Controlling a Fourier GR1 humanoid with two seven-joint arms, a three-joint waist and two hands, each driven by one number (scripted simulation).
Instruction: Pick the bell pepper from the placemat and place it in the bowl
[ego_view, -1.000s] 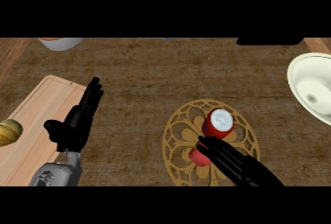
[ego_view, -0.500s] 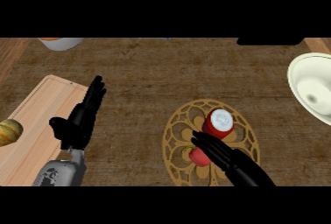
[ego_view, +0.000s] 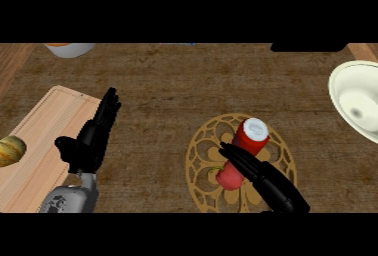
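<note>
Now, your right robot hand (ego_view: 260, 176) comes in from the lower edge with its fingers straight and relaxed, laid over the upper right edge of the bell pepper (ego_view: 238, 159) and holding nothing yet. The pepper lies partly beneath and just left of those fingers, on the placemat (ego_view: 203, 150), so this hand is by far the nearer one. The red shapes are two things, the small round pepper at lower left and a can at the upper right, where a pale round top shows; your fingers point up and to the left, passing between them. You may be touching its skin, though from above you cannot tell contact from hovering. Your left robot hand (ego_view: 92, 140) rests open, fingers up, well apart at the left beside the cutting board (ego_view: 44, 135).

Outward, the pepper looks smooth and glossy; the placemat is a round, golden, openwork piece on the brown wooden table (ego_view: 162, 85). The bowl (ego_view: 358, 102), pale and smooth with a deep hollow, sits at the right edge, up and to the right of the pepper.
</note>
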